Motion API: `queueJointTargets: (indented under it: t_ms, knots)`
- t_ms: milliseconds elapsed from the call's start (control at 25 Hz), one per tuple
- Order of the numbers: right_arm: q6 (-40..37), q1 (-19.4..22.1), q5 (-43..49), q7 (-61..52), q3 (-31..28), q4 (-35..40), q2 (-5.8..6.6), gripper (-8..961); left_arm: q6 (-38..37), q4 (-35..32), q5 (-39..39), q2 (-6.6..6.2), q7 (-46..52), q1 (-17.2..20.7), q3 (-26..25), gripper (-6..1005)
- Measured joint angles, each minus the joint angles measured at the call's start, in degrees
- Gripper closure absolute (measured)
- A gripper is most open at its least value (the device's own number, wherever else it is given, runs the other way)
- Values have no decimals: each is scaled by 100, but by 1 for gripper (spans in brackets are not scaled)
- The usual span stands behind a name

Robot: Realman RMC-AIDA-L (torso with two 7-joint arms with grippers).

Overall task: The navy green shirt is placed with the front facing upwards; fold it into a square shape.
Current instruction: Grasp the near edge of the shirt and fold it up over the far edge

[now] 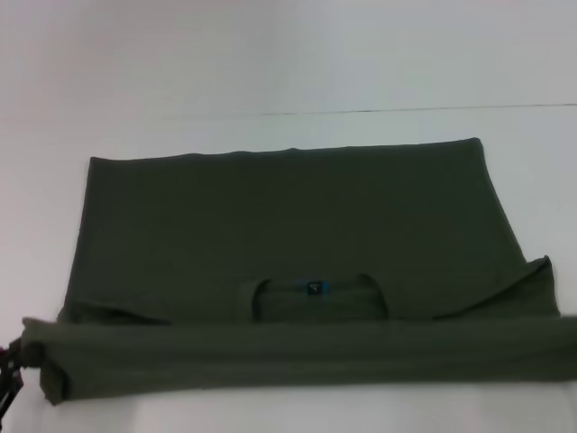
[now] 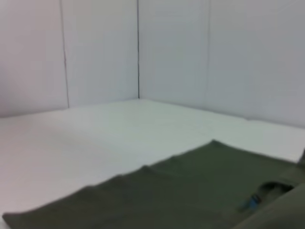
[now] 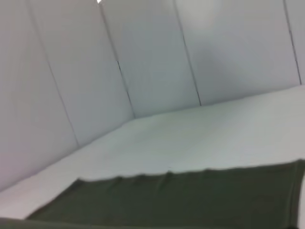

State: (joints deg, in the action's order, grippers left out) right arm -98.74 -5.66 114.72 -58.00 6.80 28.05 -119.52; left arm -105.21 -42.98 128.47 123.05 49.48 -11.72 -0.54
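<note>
The navy green shirt [image 1: 288, 216] lies only partly on the white table [image 1: 270, 81], its near part held up by both grippers, plain green side showing. Its neck opening with the small blue label [image 1: 315, 288] faces me. The shirt's near part is turned over into a long band [image 1: 297, 347] running across the front of the head view. My left gripper [image 1: 9, 365] shows only as a dark piece at the band's left end, holding it. The right gripper is out of view; the band runs off the picture's right edge. Both wrist views show the shirt [image 2: 190, 191] [image 3: 190, 200] from low over the table, the left one also its label [image 2: 251, 202].
Bare white tabletop surrounds the shirt on the far side and to both sides. White wall panels [image 2: 143, 47] [image 3: 190, 57] stand behind the table. A thin dark seam [image 1: 406, 111] crosses the surface beyond the shirt.
</note>
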Motion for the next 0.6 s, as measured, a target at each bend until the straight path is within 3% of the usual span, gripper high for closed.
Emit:
queueJointTargets:
  t_ms: [160,600]
  knots:
    - [42,-267,0,-457,-79,133,-1,910,100,24,-208,42,378,-201,-49,968]
    - [764,-1437,116,-1553,69,468,13,910,1431,459,-425,87,818,-890,-67,967]
